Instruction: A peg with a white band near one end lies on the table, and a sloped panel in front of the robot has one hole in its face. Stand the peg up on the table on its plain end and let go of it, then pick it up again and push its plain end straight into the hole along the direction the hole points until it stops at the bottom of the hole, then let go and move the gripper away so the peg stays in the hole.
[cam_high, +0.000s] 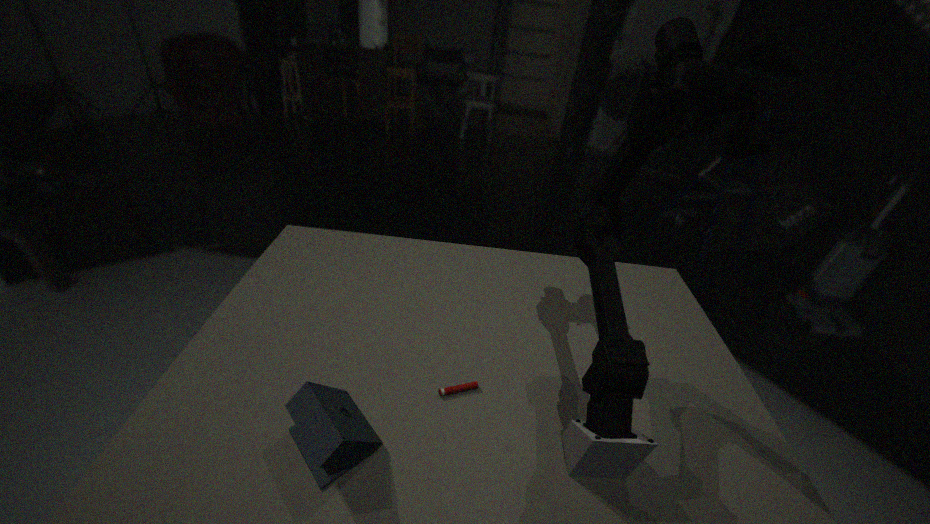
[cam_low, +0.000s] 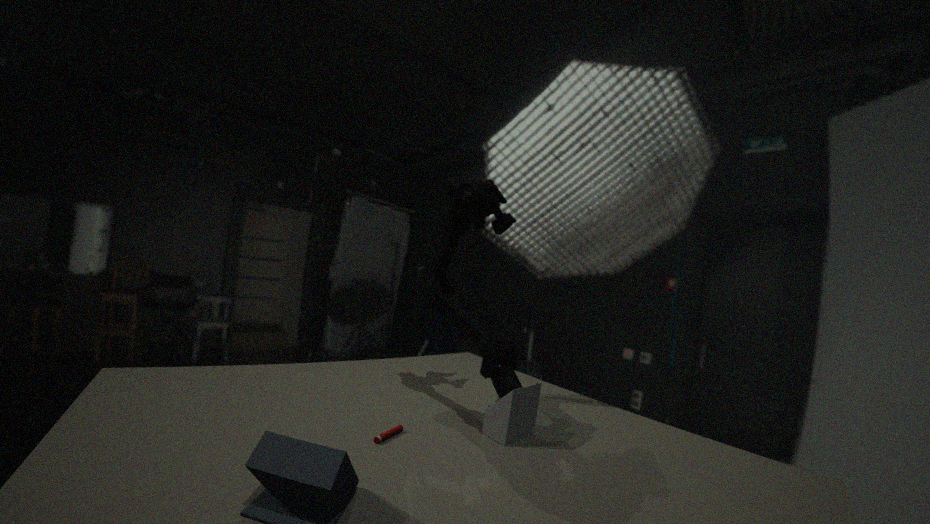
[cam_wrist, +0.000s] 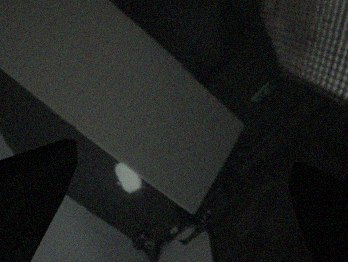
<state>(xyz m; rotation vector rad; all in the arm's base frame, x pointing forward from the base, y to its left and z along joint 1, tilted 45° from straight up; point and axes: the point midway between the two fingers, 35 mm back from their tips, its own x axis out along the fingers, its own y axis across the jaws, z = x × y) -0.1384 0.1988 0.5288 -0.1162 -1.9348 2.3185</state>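
Observation:
The red peg (cam_high: 459, 389) (cam_low: 388, 434) lies flat on the table (cam_high: 390, 292) (cam_low: 195, 403), its white band at the left end in the top view. The grey-blue sloped panel (cam_high: 325, 436) (cam_low: 302, 471) stands to the peg's left, with a small dark hole (cam_high: 342, 412) in its face. My gripper (cam_low: 499, 218) (cam_wrist: 185, 162) is raised high above the table, far from both the peg and the panel. In the wrist view its two dark fingers stand wide apart with nothing between them; neither the peg nor the panel shows there.
The arm's pale base block (cam_high: 608, 449) (cam_low: 514, 413) stands on the table to the right of the peg, with the dark arm rising from it. The scene is very dim. A bright gridded light panel (cam_low: 598, 169) hangs behind, and a white wall (cam_low: 872, 292) stands at the right.

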